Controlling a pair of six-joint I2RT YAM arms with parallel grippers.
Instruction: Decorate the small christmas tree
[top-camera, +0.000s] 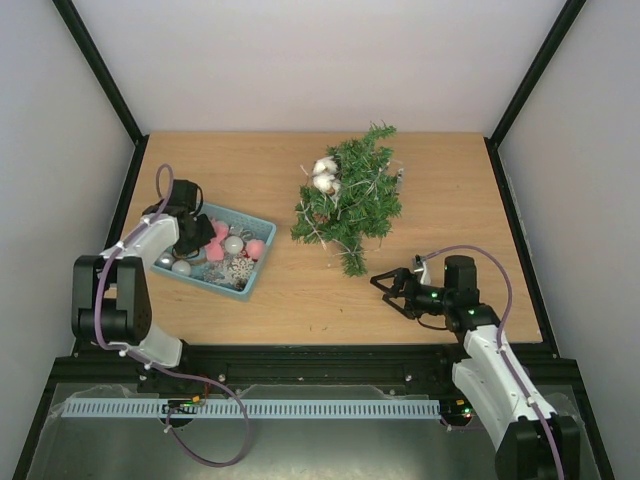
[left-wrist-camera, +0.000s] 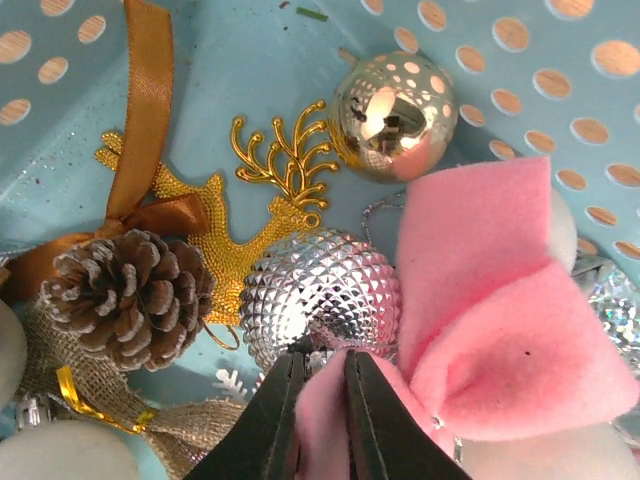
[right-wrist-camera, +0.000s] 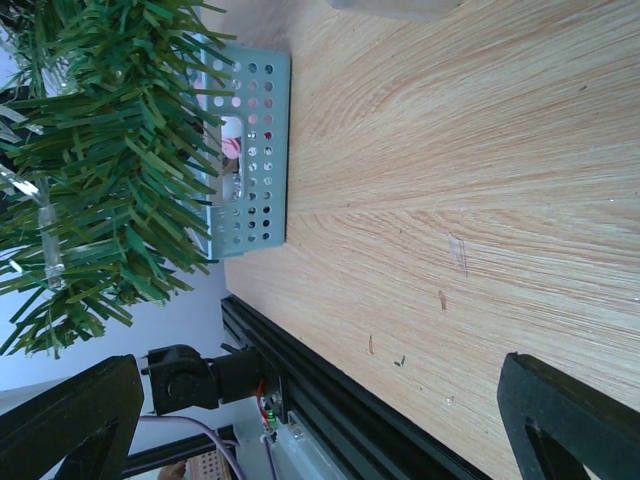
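Note:
The small christmas tree (top-camera: 348, 195) lies on its side on the wooden table, with white ornaments (top-camera: 325, 175) at its left edge. In the right wrist view its green branches (right-wrist-camera: 90, 150) fill the upper left. My left gripper (top-camera: 195, 235) is down inside the teal basket (top-camera: 262, 268). In the left wrist view the left gripper (left-wrist-camera: 322, 355) is shut on a fold of a pink felt bow (left-wrist-camera: 480, 300). My right gripper (top-camera: 385, 285) stands open just above the table near the tree's lower end; nothing lies between the fingers of the right gripper (right-wrist-camera: 320, 365).
Around the bow the basket holds a faceted silver ball (left-wrist-camera: 320, 295), a smooth silver ball (left-wrist-camera: 392, 115), a gold reindeer (left-wrist-camera: 250, 220), a frosted pinecone (left-wrist-camera: 130, 295) and a snowflake (top-camera: 240, 268). The basket's perforated wall (right-wrist-camera: 250, 150) shows beyond the tree. Black frame posts edge the table.

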